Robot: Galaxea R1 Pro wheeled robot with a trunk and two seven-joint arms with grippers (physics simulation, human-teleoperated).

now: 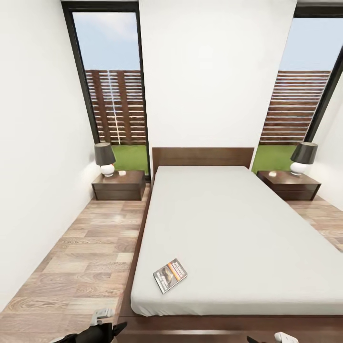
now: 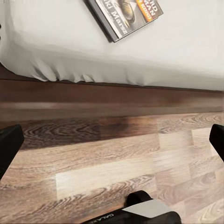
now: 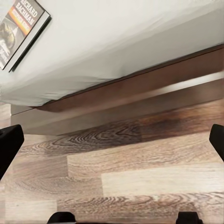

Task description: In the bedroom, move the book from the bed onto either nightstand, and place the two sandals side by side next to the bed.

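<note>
Thin dark paperback book with orange band (image 1: 170,275) lies flat on the light grey mattress of the dark-framed bed (image 1: 238,224), near its foot-end corner; both claws spread, empty, over wood-plank floor (image 2: 116,163).

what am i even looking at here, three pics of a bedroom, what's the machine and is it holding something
It is a simulated wheeled robot with two arms. The big picture comes from its head camera, looking over a bed with a book lying near the foot end and a nightstand with a lamp on each side. The other two come from cameras on each wrist, aimed along that arm's tool. The black shapes at their edges are its fingers, wide apart over the wood floor. Both show the book on the mattress edge. The left tool and right tool hold nothing.
</note>
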